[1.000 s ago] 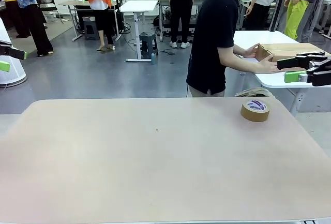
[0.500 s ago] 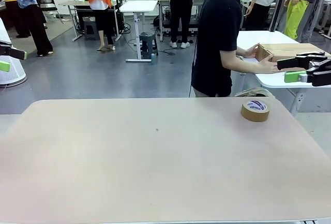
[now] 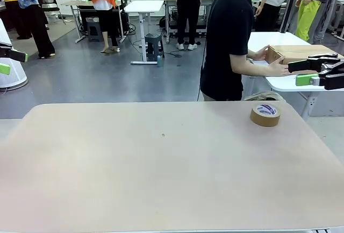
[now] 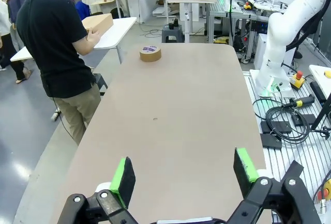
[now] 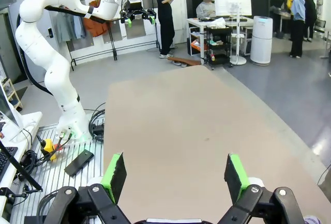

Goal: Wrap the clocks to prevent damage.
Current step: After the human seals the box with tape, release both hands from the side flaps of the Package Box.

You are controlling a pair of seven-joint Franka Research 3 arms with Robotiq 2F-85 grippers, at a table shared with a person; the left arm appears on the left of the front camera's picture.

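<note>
Since a second ago, the person (image 3: 228, 39) at the far side of the table (image 3: 161, 168) has shifted a little to the right, toward the cardboard box (image 3: 293, 53); nothing else has changed place.

Far left: my left pincer (image 3: 7, 61) hangs at the left edge of the front view, off the table. In its own wrist view (image 4: 183, 175) my two green pads (image 4: 124, 180) stand wide apart with nothing between them, so it is open and empty.

Centre: the table top is bare and tan, with one small dark speck near its middle.

Right of centre: the person, in a black shirt, stands just beyond the far edge and turns away toward a white side table (image 3: 279, 82). Both hands (image 3: 278, 69) rest on the cardboard box lying there.

Far right: a roll of brown tape (image 3: 265, 114) lies flat near the table's far right corner, well apart from both pincers. My right pincer (image 3: 314, 71) is held level above and beyond it, off the table's right edge. Its wrist view (image 5: 176, 175) shows the pads spread wide, open, gripping nothing.

No clocks are to be made out.
</note>
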